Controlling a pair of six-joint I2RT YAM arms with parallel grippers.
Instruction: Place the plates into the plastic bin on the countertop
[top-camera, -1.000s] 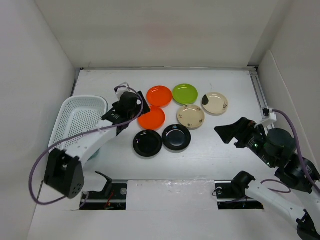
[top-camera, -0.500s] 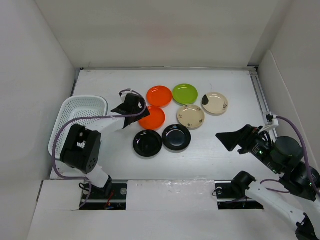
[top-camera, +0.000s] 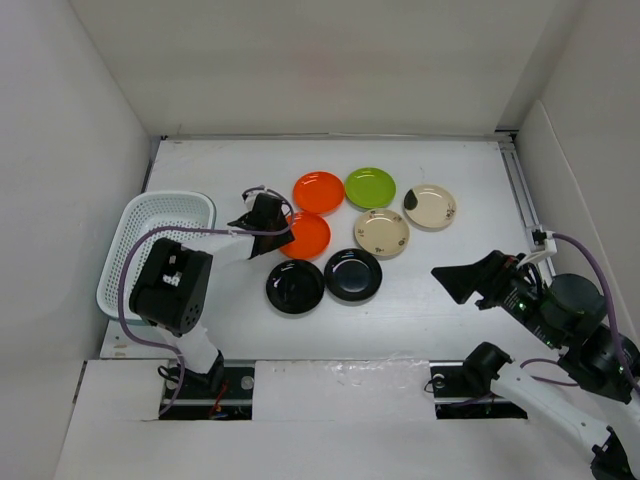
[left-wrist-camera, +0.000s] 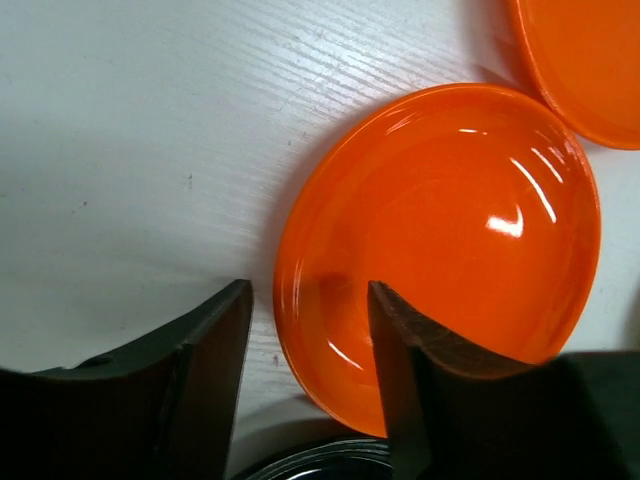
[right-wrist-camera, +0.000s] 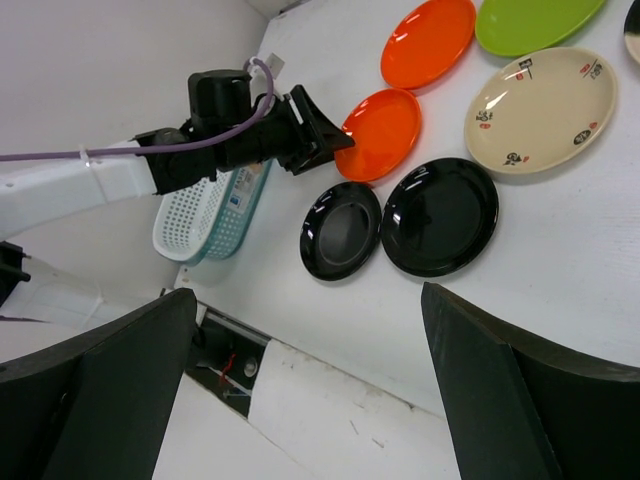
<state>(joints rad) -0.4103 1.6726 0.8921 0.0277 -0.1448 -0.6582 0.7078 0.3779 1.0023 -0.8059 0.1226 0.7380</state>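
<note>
Right now the left gripper (left-wrist-camera: 308, 290) is closing its jaws, now about half open, holding nothing, and straddling the rim of the nearer glossy round orange plate (left-wrist-camera: 440, 240). One finger (left-wrist-camera: 215, 350) is sitting outside the rim above the flat white countertop (left-wrist-camera: 120, 120), while the other finger (left-wrist-camera: 400, 350) is reaching over the plate's inner slope. Whether either tip is touching the plate, I cannot tell.

That plate is lying near the middle of the countertop, just right of the white perforated plastic bin with the pale teal rim (top-camera: 170, 197), which is standing at the left edge with no plate showing inside.

In the left wrist view the finger is hiding the plate's lower rim, the second orange plate (left-wrist-camera: 580, 60) is running out of the top right corner, and only a sliver of a glossy black plate (left-wrist-camera: 320, 465) is peeking in at the bottom. From above, the left gripper (top-camera: 275, 228) is covering the plate's left edge.

Over toward the near right corner, the right gripper (right-wrist-camera: 308, 293) is hanging with its jaws wide and holding nothing, well apart from every plate.
</note>
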